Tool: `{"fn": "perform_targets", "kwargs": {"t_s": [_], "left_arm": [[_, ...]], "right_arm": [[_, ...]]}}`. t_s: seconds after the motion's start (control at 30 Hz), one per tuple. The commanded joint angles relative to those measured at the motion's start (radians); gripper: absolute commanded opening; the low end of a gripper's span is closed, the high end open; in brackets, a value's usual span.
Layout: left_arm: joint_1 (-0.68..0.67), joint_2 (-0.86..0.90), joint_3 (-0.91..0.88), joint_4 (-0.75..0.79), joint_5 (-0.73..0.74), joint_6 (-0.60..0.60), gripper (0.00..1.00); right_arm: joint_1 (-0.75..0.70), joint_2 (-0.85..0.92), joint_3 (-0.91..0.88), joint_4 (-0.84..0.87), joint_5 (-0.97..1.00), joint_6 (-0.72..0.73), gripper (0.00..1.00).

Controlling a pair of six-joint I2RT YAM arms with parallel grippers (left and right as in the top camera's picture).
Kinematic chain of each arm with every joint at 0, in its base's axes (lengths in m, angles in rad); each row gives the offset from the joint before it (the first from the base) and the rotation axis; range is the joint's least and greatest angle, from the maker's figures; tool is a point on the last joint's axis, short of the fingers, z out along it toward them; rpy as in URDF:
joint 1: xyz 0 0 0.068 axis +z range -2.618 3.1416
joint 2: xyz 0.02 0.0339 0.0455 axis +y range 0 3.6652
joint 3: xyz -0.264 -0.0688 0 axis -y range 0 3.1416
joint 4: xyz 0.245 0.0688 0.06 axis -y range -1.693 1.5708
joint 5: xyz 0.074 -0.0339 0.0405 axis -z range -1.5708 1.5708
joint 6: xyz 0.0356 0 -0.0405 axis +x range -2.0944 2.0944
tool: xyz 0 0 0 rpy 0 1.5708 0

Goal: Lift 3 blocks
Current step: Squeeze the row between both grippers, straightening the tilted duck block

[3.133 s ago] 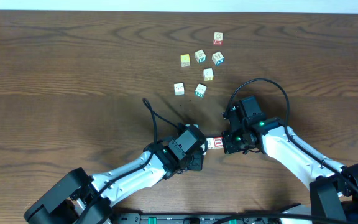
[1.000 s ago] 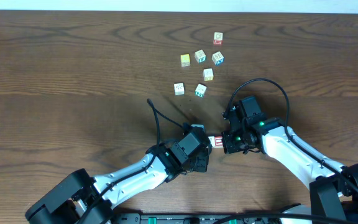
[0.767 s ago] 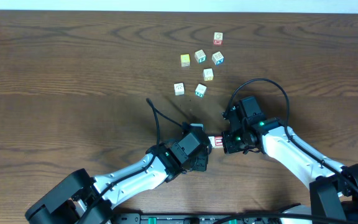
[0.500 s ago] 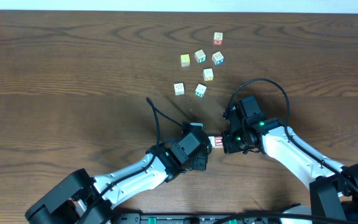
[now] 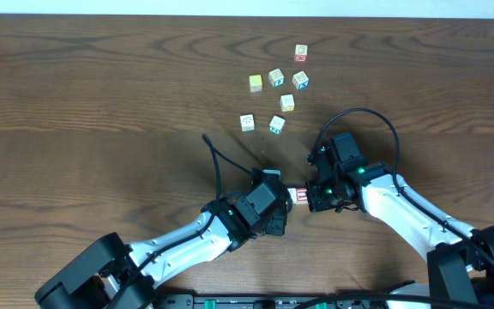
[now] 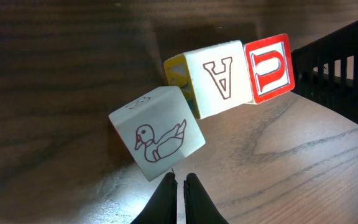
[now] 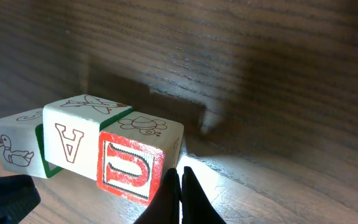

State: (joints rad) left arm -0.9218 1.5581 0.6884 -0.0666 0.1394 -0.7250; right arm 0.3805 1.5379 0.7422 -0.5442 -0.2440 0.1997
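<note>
On the table [image 5: 101,103], between my wrists, the three blocks [image 5: 297,196] form one row: duck block [image 6: 158,130], A block [image 6: 219,78], red U block [image 6: 269,67]. My left gripper [image 6: 178,186] is clenched on nothing, its tips at the tilted duck block. My right gripper [image 7: 180,180] is likewise clenched, at the U end. Other cubes [image 5: 276,78] lie well apart.

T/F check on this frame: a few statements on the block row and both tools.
1. The left tool and right tool are both shut. True.
2. The A block is the middle one of the row. True.
3. The U block sits nearest the left tool. False: the duck block does; the U block is at the right tool's end.
4. Three loose cubes lie apart from the row. False: seven.
5. The left tool clamps a block between its fingers. False: nothing is between them.
</note>
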Motion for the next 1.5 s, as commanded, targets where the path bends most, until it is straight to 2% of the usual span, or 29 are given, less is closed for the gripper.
{"fn": "perform_targets", "kwargs": {"t_s": [0.0,1.47], "left_arm": [[0.002,0.022,-0.017,0.003,-0.029,0.021,0.08],[0.002,0.064,-0.017,0.084,-0.06,0.044,0.08]], "right_arm": [[0.007,0.0,-0.004,0.002,-0.008,-0.015,0.01],[0.007,0.0,-0.004,0.002,-0.008,-0.015,0.01]]}}
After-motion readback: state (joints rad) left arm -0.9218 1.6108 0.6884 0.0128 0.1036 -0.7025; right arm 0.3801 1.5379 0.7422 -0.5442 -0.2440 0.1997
